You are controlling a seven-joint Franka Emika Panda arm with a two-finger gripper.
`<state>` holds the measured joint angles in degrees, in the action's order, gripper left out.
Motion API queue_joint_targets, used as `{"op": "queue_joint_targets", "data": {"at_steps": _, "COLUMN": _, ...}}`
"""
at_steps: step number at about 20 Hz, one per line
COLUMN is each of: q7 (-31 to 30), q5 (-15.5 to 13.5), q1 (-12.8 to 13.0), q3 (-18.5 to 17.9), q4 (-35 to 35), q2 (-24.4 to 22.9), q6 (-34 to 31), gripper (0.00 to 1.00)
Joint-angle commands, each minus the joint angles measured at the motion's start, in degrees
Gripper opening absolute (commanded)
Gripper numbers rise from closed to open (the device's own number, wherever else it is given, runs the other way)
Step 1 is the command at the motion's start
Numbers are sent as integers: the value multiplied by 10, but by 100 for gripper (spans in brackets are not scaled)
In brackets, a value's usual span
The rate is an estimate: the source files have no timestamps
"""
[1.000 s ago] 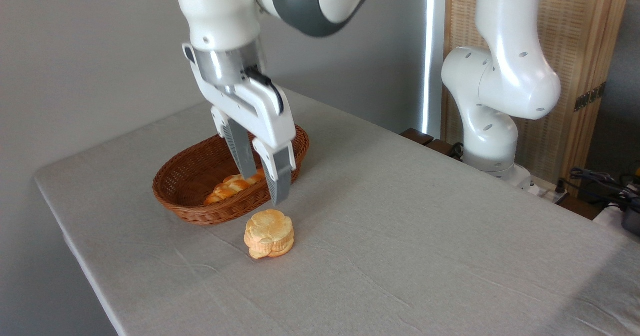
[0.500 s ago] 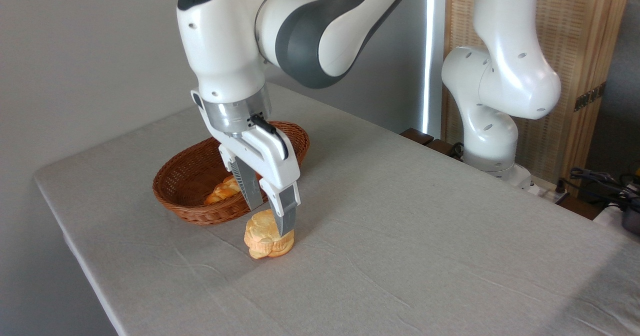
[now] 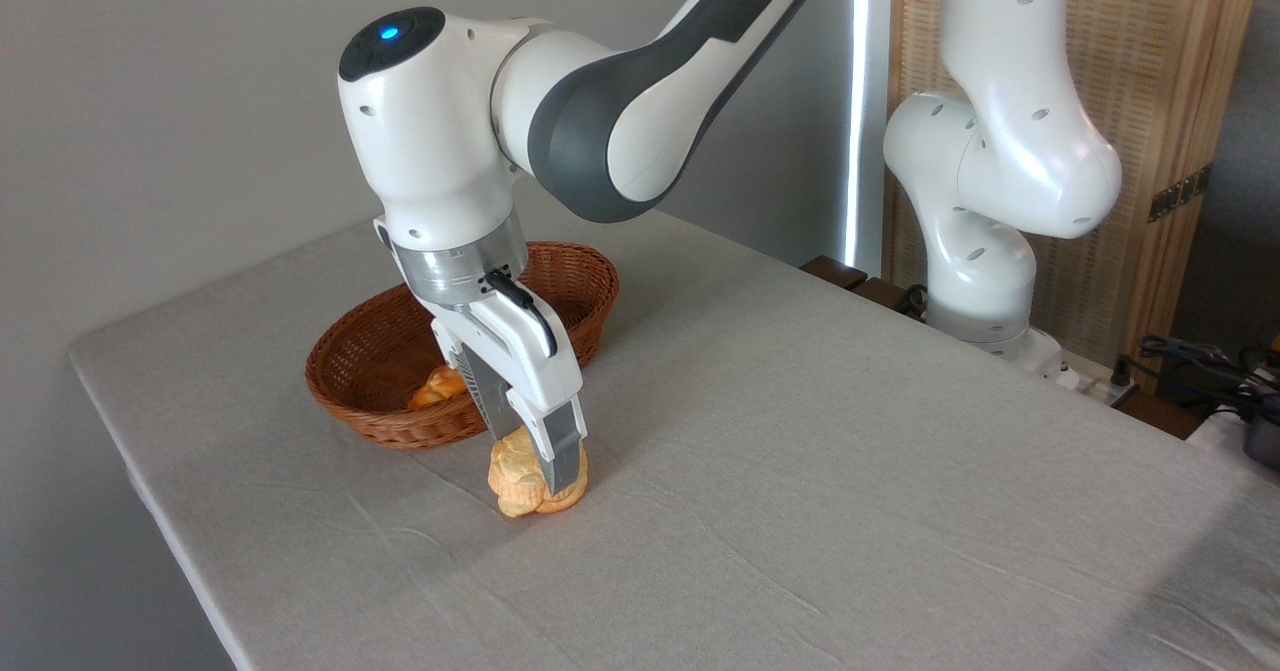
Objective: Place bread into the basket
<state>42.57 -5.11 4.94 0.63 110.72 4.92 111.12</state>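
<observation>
Straddling the bread point(image 3: 520, 476) just beside the basket point(image 3: 375, 361), my gripper point(image 3: 535, 471) has fingers apart around it.

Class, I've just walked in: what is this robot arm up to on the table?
The arm's tool is lowered over a small flower-shaped bun on the grey tablecloth, one finger on each side. It is not gripping yet. The bun sits on the cloth just in front of the wicker basket, which already holds an orange-glazed loaf.
</observation>
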Motion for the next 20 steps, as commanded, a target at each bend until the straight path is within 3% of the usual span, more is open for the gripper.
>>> {"op": "queue_joint_targets", "data": {"at_steps": 1, "q7": 5, "q5": -5, "q1": 1, "q3": -1, "q4": 1, "q2": 6, "q6": 11, "gripper": 100}}
{"op": "queue_joint_targets", "data": {"at_steps": 8, "q7": 7, "q5": -6, "q1": 2, "q3": 0, "q4": 1, "q2": 11, "q6": 8, "gripper": 99}}
{"op": "queue_joint_targets", "data": {"at_steps": 13, "q7": 10, "q5": -5, "q1": 2, "q3": 0, "q4": 1, "q2": 16, "q6": 6, "gripper": 50}}
{"op": "queue_joint_targets", "data": {"at_steps": 15, "q7": 11, "q5": -5, "q1": 3, "q3": 0, "q4": 1, "q2": 18, "q6": 6, "gripper": 35}}
{"op": "queue_joint_targets", "data": {"at_steps": 20, "q7": 12, "q5": -5, "q1": 6, "q3": 0, "q4": 1, "q2": 19, "q6": 6, "gripper": 32}}
